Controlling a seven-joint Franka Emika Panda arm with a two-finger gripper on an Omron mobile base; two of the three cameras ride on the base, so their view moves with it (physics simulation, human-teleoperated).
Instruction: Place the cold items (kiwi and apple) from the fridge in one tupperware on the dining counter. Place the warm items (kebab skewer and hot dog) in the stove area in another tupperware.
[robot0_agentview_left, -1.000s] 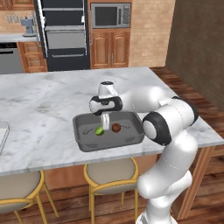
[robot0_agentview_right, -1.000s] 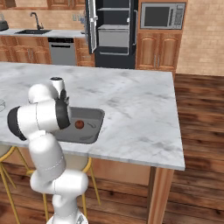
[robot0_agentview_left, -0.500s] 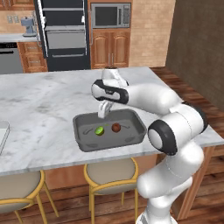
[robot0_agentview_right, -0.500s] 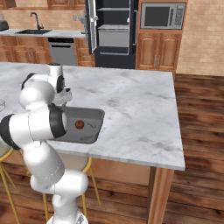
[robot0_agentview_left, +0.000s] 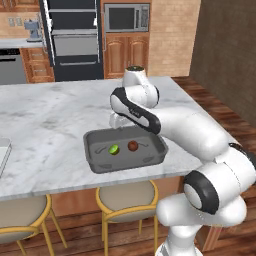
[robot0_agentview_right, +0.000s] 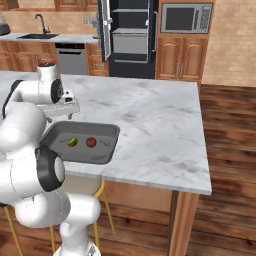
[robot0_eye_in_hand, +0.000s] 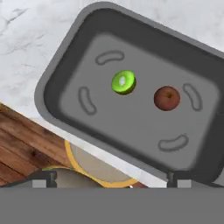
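Grey tupperware (robot0_eye_in_hand: 65, 65) w/ kiwi (robot0_eye_in_hand: 123, 82) & apple (robot0_eye_in_hand: 166, 98), unlabelled; gripper (robot0_agentview_left: 116, 121) above, jaws wide, empty.

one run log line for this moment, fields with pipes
pincer: open, empty, above tupperware | tupperware: on dining counter | kiwi and apple: inside, apart | warm items: not yet done

tupperware (robot0_eye_in_hand: 61, 65): matt grey plastic | counter (robot0_agentview_left: 45, 125): polished marble | floor (robot0_agentview_right: 230, 165): glossy wood
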